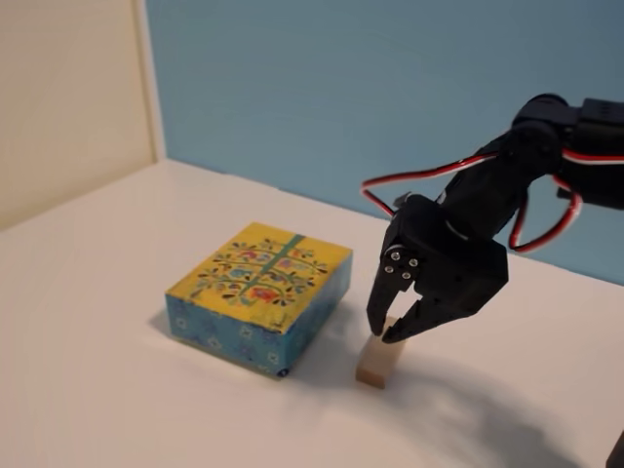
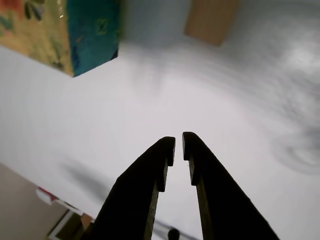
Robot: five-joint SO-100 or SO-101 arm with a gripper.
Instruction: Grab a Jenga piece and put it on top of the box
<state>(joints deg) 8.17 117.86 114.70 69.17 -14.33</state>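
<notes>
A white table (image 1: pixel 97 370) stands against a blue wall (image 1: pixel 341 88). In the fixed view the box (image 1: pixel 261 292) lies flat near the middle, yellow patterned lid up, blue sides showing. Just beside it, at about 4 o'clock from the box, the block (image 1: pixel 378 359) lies flat, its long axis running front to back, one narrow face toward the camera. It does not touch the box. The black gripper (image 1: pixel 382 331) hangs right above the block, fingers pointing down, tips nearly pressed together and holding nothing; whether they touch the block's top cannot be told.

The wrist view shows what the fixed view hides: a thin gap between the two fingertips (image 2: pixel 178 147). There the block (image 2: pixel 211 20) sits at 12 o'clock, blurred, and the box corner (image 2: pixel 75 35) at 10 o'clock.
</notes>
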